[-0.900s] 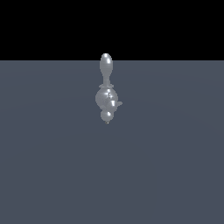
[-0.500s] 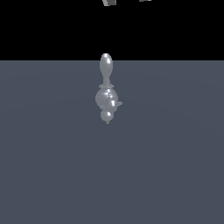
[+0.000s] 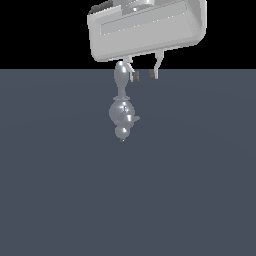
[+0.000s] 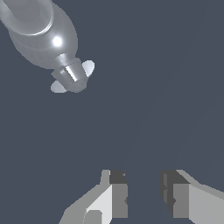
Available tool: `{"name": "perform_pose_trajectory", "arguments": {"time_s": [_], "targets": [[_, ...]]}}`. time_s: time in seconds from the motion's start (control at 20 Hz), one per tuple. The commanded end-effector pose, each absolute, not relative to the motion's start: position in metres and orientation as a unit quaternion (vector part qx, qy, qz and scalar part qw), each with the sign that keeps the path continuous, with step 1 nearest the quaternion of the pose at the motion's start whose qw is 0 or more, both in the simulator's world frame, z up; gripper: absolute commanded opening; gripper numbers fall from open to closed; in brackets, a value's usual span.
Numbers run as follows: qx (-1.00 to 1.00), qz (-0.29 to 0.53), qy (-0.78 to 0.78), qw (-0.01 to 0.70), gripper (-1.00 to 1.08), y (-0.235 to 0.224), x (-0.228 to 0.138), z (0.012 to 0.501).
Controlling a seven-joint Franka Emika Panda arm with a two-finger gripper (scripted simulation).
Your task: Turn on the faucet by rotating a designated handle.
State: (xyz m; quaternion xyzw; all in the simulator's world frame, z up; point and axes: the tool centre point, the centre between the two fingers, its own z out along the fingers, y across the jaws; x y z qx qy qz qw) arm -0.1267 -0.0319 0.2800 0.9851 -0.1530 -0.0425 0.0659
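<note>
The faucet (image 3: 122,111) is a small shiny silver fixture standing on the dark grey floor: a long teardrop bulb on top, a round ball below it, a smaller ball at the bottom and a short side stub (image 3: 134,119) toward the exterior view's right. My white-grey gripper (image 3: 143,75) hangs open and empty above it, beside the bulb's top, toward the exterior view's right. In the wrist view the faucet (image 4: 43,35) and its stub (image 4: 72,75) lie well away from my gripper (image 4: 143,197).
A flat dark grey floor (image 3: 200,190) surrounds the faucet; black background lies behind it.
My gripper has come down into the exterior view from above; earlier only its tips showed at the top edge, before that nothing. The faucet has not moved.
</note>
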Motion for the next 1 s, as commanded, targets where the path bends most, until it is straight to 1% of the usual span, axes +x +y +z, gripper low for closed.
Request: {"name": "perform_pose_trajectory", "arguments": {"time_s": [0.0, 0.05, 0.1, 0.15, 0.2, 0.25, 0.3, 0.35, 0.4, 0.45, 0.5, 0.55, 0.6, 0.65, 0.7, 0.75, 0.8, 0.85, 0.9, 0.95], "targets": [[0.989, -0.033, -0.123, 0.078, -0.21, 0.007, -0.106, 0.252], [0.983, -0.051, -0.164, 0.057, -0.03, 0.011, -0.117, 0.226], [0.982, -0.056, -0.174, 0.052, -0.03, 0.0, -0.116, 0.222], [0.978, -0.017, -0.196, 0.066, -0.01, -0.031, -0.081, 0.241], [0.984, -0.012, -0.161, 0.081, 0.14, -0.028, -0.074, 0.225], [0.977, 0.004, -0.204, 0.064, 0.1, -0.03, -0.055, 0.225], [0.98, -0.028, -0.184, 0.07, 0.59, -0.007, -0.083, 0.182], [0.977, 0.003, -0.205, 0.065, 0.79, -0.051, -0.051, 0.196], [0.976, 0.008, -0.21, 0.05, -0.53, -0.02, -0.038, 0.192], [0.965, 0.017, -0.258, 0.041, 0.54, -0.067, -0.03, 0.183], [0.964, 0.017, -0.262, 0.041, 0.54, -0.071, -0.031, 0.184], [0.976, 0.018, -0.215, 0.028, -0.46, 0.009, -0.027, 0.169], [0.977, 0.018, -0.212, 0.027, -0.46, 0.012, -0.027, 0.169], [0.985, 0.013, -0.172, 0.017, 0.43, 0.064, -0.039, 0.16], [0.984, -0.005, -0.176, 0.007, 0.46, 0.089, -0.066, 0.145], [0.98, -0.051, -0.192, 0.018, 0.74, 0.106, -0.119, 0.152], [0.974, -0.093, -0.205, 0.028, 0.74, 0.091, -0.11, 0.107], [0.969, -0.098, -0.224, 0.023, -0.28, 0.1, -0.116, 0.101], [0.964, -0.092, -0.249, 0.009, -0.41, 0.109, -0.111, 0.101], [0.958, -0.086, -0.274, -0.002, 0.88, 0.115, -0.109, 0.098]]}}
